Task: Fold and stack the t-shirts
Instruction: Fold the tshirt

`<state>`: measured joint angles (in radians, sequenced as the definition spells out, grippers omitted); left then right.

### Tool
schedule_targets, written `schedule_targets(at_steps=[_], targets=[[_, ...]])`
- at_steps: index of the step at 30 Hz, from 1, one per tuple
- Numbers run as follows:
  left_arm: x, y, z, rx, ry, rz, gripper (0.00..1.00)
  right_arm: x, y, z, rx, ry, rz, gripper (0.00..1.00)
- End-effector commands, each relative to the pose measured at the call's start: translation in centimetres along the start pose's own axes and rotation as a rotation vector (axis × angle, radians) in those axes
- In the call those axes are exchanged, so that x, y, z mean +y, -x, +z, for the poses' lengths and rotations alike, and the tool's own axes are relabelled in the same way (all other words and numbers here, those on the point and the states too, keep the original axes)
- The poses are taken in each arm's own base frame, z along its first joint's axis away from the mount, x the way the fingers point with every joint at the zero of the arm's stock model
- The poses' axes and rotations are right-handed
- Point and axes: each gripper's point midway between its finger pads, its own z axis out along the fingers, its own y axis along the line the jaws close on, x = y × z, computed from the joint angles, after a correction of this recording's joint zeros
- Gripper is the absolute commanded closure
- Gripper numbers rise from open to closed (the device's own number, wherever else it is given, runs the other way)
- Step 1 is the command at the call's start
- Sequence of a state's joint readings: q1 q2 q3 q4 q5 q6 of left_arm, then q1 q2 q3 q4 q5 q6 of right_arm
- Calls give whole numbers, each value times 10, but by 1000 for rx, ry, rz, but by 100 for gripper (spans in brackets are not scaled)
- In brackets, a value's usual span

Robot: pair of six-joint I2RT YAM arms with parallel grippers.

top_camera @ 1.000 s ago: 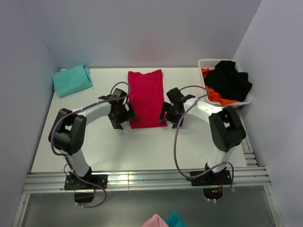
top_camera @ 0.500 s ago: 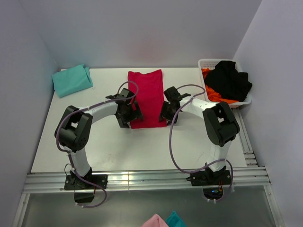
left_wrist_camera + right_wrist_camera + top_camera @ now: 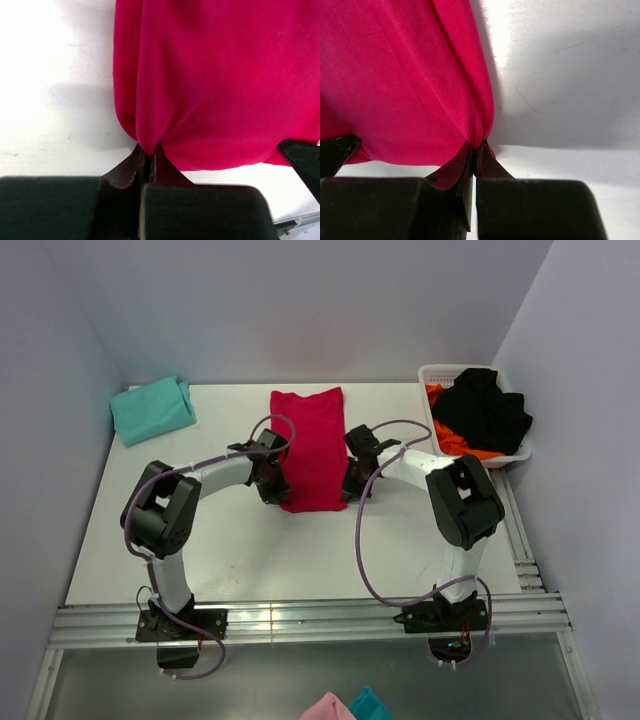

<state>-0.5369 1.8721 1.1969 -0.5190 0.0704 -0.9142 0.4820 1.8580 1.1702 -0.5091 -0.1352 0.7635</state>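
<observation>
1. Teal soft-cloth t-shirt (image 3: 152, 409), folded to a rough square. It lies flat on the white bench (image 3: 230, 550), well to the left of the crimson-red soft-cloth t-shirt (image 3: 312, 445) and level with that shirt's far end.

2. Left claw (image 3: 278, 487), black, two-fingered. It sits at the near left corner of the crimson shirt, pressed together and pinching a small gather of the red hem. The wrist view shows the cloth puckering up into the fingertips.

3. Crimson shirt, folded into a long narrow panel at mid-bench, its length running away from the arm bases. Its near edge is rounded and drawn in at both corners.

4. Right claw (image 3: 350, 483), black, two-fingered. It sits at the near right corner of the crimson shirt, pressed together and nipping a fold of the red edge.

5. White plastic lattice basket (image 3: 440, 375), well to the right of the crimson shirt. It holds a crumpled black cloth garment (image 3: 485, 410) lying over an orange cloth garment (image 3: 455, 443).
</observation>
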Motion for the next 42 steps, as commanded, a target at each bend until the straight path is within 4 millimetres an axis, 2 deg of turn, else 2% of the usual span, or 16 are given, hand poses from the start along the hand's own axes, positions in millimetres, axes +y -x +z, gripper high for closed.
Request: schedule_targets(at_steps=[1, 5, 6, 7, 8, 10, 14, 18, 21, 27, 31, 35, 37, 38, 41, 42], targets=[[7, 6, -19, -56, 29, 25, 100, -5, -2, -17, -33, -20, -21, 100], [17, -6, -50, -59, 27, 61, 100, -17, -16, -46, -48, -30, -33, 100], [22, -12, -58, -50, 36, 67, 100, -17, -20, -63, -64, -15, -37, 100], [27, -19, -71, -59, 22, 76, 100, -23, -26, -68, -59, -21, -38, 100], [29, -22, -80, -65, 13, 72, 100, -21, -27, -84, -85, 8, -46, 100], [37, -34, -103, -78, -5, 70, 100, -33, -40, -97, -65, -8, -45, 100], [48, -46, -142, -85, -17, 51, 100, -42, -59, -137, -81, 25, -44, 100], [38, -42, -180, -113, -51, 51, 100, -49, -69, -165, -85, 32, -35, 100], [25, -31, -192, -133, -74, 64, 100, -48, -67, -175, -97, 29, -41, 100], [1, 8, -186, -160, -80, 69, 100, -35, -45, -176, -125, 5, -65, 100], [-7, 24, -181, -153, -94, 61, 100, -24, -28, -176, -149, -4, -81, 100], [-9, 39, -172, -135, -109, 39, 100, -15, -12, -163, -137, -34, -103, 100], [-8, 52, -162, -130, -111, 23, 100, -6, 1, -163, -149, -29, -107, 100], [-10, 55, -159, -118, -119, 21, 100, -6, 7, -152, -135, -55, -113, 100], [-11, 86, -134, -107, -118, 3, 99, 3, 38, -129, -135, -98, -111, 100], [-9, 108, -117, -104, -108, -15, 93, 3, 48, -123, -137, -118, -104, 100]])
